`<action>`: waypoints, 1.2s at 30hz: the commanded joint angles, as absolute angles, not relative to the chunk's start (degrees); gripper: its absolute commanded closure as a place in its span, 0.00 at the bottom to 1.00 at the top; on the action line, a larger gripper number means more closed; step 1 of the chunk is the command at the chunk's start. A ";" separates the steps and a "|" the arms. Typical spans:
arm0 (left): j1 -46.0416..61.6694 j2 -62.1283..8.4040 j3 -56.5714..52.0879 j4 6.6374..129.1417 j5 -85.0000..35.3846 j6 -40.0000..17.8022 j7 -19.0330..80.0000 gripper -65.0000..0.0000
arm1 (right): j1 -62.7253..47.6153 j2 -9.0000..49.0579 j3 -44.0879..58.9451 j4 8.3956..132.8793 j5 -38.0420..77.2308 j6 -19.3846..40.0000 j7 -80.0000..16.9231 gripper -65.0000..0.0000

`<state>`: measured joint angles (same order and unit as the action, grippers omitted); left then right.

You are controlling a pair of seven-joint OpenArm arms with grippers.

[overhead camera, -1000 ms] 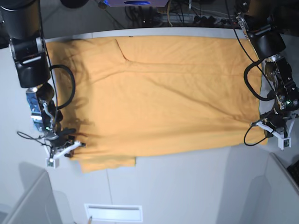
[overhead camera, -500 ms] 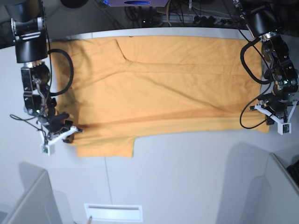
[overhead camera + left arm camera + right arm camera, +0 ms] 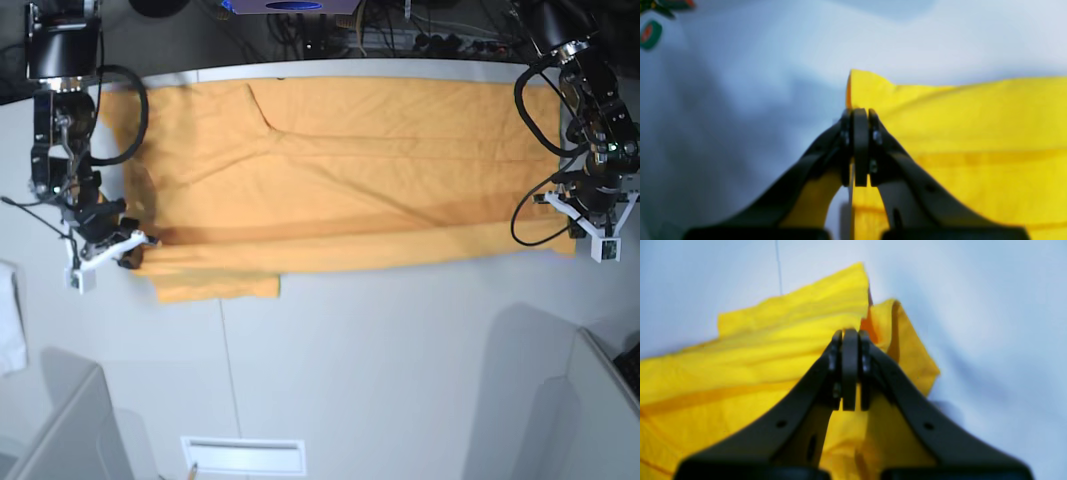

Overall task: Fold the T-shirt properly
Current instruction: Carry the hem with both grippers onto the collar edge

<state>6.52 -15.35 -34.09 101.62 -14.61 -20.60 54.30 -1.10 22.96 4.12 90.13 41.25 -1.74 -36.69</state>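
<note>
Two tools point(image 3: 128, 245) point(image 3: 578, 222) pinching T-shirt point(image 3: 340, 170) corners

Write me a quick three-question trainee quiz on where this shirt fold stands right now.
1. True or false: both pincers are shut on the T-shirt.
2. Which edge of the shirt do the left pincer and right pincer grip: (a) the one near the table's far rim, (b) the one nearer the camera?
3. What pokes out past the near edge beside the right pincer?

Key: 1 true; 2 b; 3 a sleeve.
</note>
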 commanded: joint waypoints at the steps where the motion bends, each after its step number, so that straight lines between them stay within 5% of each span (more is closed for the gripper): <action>1: 6.02 -16.31 -34.51 103.43 -14.64 -20.35 53.14 1.00 | -0.31 23.34 5.05 92.00 41.54 -1.45 -35.74 1.00; 12: 11.21 -16.31 -34.51 108.97 -14.64 -20.35 53.32 1.00 | -5.67 20.35 11.74 101.05 41.19 -1.45 -43.65 1.00; 36: 21.41 -16.31 -34.51 111.43 -14.29 -20.35 53.23 1.00 | -16.48 20.79 16.48 108.18 41.10 -1.45 -43.65 1.00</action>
<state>21.32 -15.44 -34.09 110.32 -14.41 -20.60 53.82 -16.84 19.90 16.03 107.04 40.66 -1.52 -44.69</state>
